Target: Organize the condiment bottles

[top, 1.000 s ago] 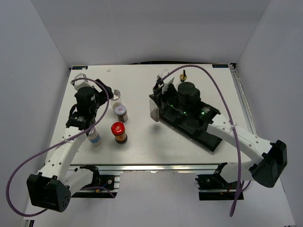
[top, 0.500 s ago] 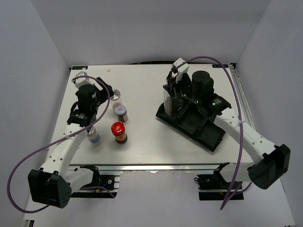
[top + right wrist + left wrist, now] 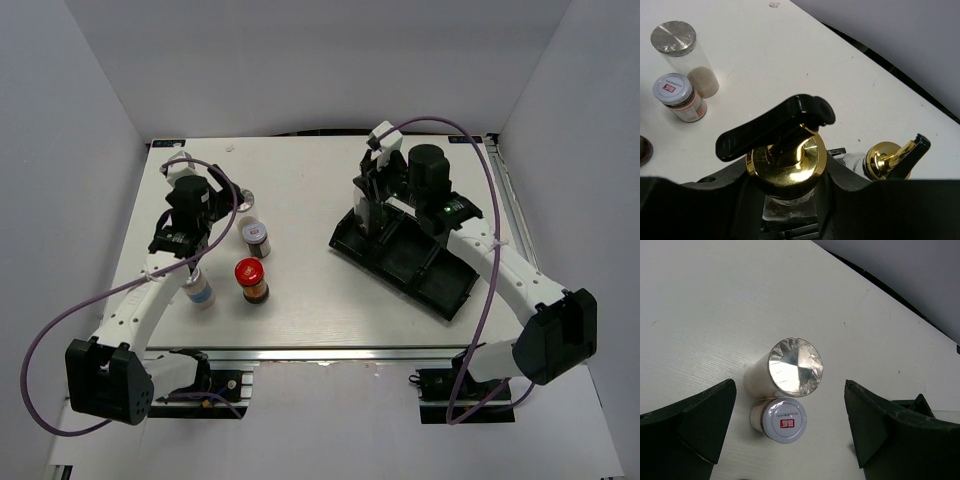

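Note:
My right gripper [image 3: 366,207] [image 3: 787,202] is shut on a clear glass bottle with a gold pourer [image 3: 785,162], held upright at the left end of the black tray [image 3: 440,285]. A second gold-pourer bottle [image 3: 886,160] stands just right of it. Across the table, my left gripper [image 3: 215,203] [image 3: 788,407] hangs open above the silver-lidded jar [image 3: 795,366] [image 3: 675,37] and the white-lidded jar [image 3: 784,420] [image 3: 257,236], touching neither. The red-capped brown jar [image 3: 251,279] and the white blue-banded bottle [image 3: 200,291] stand nearer the front.
The tray lies slantwise on the right half of the white table [image 3: 320,300]. Purple cables [image 3: 470,170] loop over both arms. Grey walls close in the table on the left, back and right.
My right gripper has carried the glass bottle to the right and a little farther back along the tray's left end. My left gripper has edged toward the back, still open.

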